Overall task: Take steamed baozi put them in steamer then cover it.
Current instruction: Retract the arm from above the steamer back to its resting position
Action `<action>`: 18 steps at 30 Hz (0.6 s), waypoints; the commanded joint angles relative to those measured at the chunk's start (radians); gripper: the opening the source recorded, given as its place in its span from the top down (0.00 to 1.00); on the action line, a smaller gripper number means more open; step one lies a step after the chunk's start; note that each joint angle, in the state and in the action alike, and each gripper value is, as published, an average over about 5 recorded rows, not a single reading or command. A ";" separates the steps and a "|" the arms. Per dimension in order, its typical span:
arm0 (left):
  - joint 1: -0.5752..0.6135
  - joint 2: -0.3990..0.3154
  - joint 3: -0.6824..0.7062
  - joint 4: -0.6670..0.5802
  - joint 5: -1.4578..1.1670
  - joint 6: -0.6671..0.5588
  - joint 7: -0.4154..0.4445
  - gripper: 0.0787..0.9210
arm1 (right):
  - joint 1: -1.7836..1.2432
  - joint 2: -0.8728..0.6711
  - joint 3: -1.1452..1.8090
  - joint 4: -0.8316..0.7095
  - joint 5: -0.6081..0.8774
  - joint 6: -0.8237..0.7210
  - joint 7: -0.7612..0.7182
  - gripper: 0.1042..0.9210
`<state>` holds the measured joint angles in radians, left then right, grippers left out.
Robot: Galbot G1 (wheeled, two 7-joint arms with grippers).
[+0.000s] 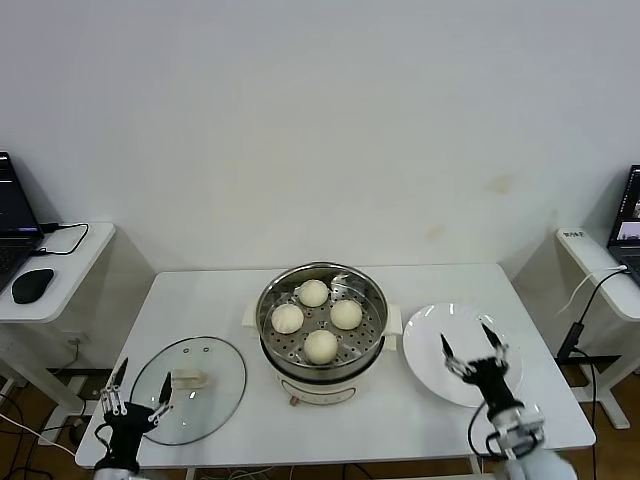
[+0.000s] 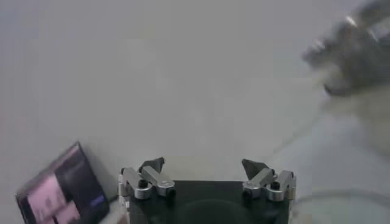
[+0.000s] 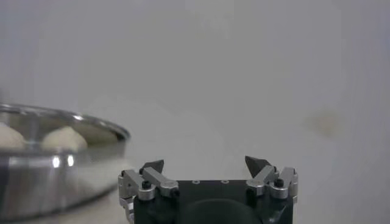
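Left gripper [image 1: 137, 388]: I see it wide open, empty, at the table's [image 1: 200, 300] front-left edge beside the cover [image 1: 188, 388].
Right gripper [image 1: 472, 347]: spread, empty, over the plate [image 1: 425, 345].
Steamer [image 1: 322, 352]: uncovered, four baozi [image 1: 320, 346] inside.

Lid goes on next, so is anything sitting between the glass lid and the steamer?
Nothing visible does. The glass lid lies flat on the table beside the steamer, bare tabletop between them. The open left gripper stands at the lid's near edge.
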<state>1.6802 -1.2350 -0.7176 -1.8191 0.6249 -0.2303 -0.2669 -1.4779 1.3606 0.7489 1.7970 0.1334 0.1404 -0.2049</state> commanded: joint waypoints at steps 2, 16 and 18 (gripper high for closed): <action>0.031 0.035 -0.041 0.134 0.576 -0.016 -0.078 0.12 | -0.157 0.156 0.123 -0.010 -0.062 0.018 0.098 0.12; -0.141 0.032 0.055 0.213 0.654 0.018 -0.033 0.12 | -0.138 0.161 0.127 -0.050 -0.069 0.026 0.115 0.12; -0.161 0.036 0.062 0.221 0.655 0.023 -0.026 0.12 | -0.138 0.161 0.127 -0.054 -0.069 0.026 0.116 0.12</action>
<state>1.6208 -1.2124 -0.6974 -1.6673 1.1619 -0.2180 -0.3035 -1.5898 1.4925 0.8537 1.7553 0.0762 0.1630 -0.1091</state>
